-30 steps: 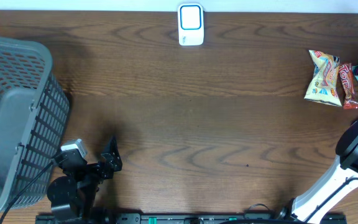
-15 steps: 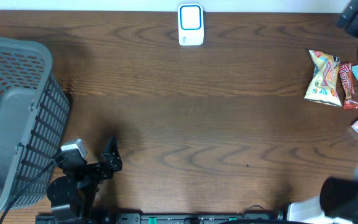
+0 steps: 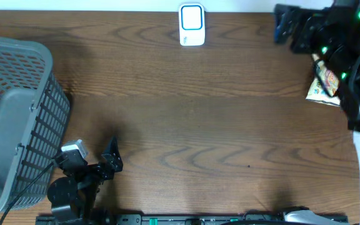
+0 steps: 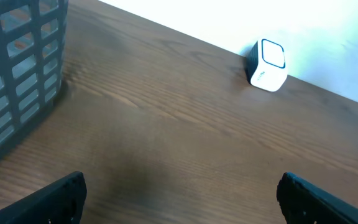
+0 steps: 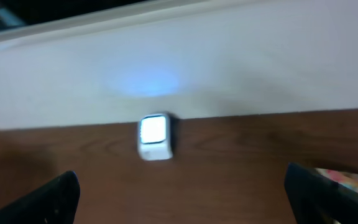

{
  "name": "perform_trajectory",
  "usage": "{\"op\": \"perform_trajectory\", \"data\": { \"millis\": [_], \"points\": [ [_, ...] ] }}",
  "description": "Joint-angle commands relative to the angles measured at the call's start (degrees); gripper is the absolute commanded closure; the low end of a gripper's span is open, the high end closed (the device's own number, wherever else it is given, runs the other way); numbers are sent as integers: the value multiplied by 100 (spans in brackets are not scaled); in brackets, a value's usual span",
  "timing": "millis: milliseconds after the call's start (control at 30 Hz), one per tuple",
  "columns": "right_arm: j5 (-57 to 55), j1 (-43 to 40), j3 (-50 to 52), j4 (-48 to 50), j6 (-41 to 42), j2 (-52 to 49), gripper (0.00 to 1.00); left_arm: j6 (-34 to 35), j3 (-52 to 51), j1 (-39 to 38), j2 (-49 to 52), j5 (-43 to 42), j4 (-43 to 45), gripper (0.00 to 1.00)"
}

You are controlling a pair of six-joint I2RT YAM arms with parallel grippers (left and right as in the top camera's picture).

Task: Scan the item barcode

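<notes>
A dark brown, wood-grained table [image 3: 199,125] carries everything. At its left end stands a grey plastic basket [image 3: 11,106] with slatted walls, its far side cut off by the edge of the overhead view. A small white barcode scanner [image 3: 192,25] with a blue-rimmed face stands upright at the far edge, near the middle. At the right end lies a yellow snack packet [image 3: 324,92] — only partly in view, well apart from the scanner.

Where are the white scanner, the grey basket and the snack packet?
white scanner [image 3: 192,24], overhead view, blue-framed top face.
grey basket [image 3: 42,134], overhead view, slotted side wall.
snack packet [image 3: 321,92], overhead view, uncovered lower corner.
</notes>
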State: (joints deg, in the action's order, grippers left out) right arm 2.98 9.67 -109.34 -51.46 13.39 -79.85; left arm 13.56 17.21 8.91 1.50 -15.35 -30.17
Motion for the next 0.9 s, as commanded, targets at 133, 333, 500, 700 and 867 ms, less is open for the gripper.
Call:
{"op": "perform_trajectory", "data": {
  "millis": [133,333,500,700,867],
  "points": [
    [-754,1010,-59,-114,74,459,1,28,-13,13,-15,-68,17,2],
    [-831,1051,-59,-1530,68,645,1,28,-13,13,-15,-68,17,2],
    [-1679,1040,-59,-2356,-59,647,1,28,-13,13,-15,-68,17,2],
    [-2076,1051,-35,-2468,-63,748,1,28,-13,13,-15,-68,17,2],
    [-1945,826,205,-1650,-507,1075,1,28,-13,13,-15,-68,15,2]
  ]
}}
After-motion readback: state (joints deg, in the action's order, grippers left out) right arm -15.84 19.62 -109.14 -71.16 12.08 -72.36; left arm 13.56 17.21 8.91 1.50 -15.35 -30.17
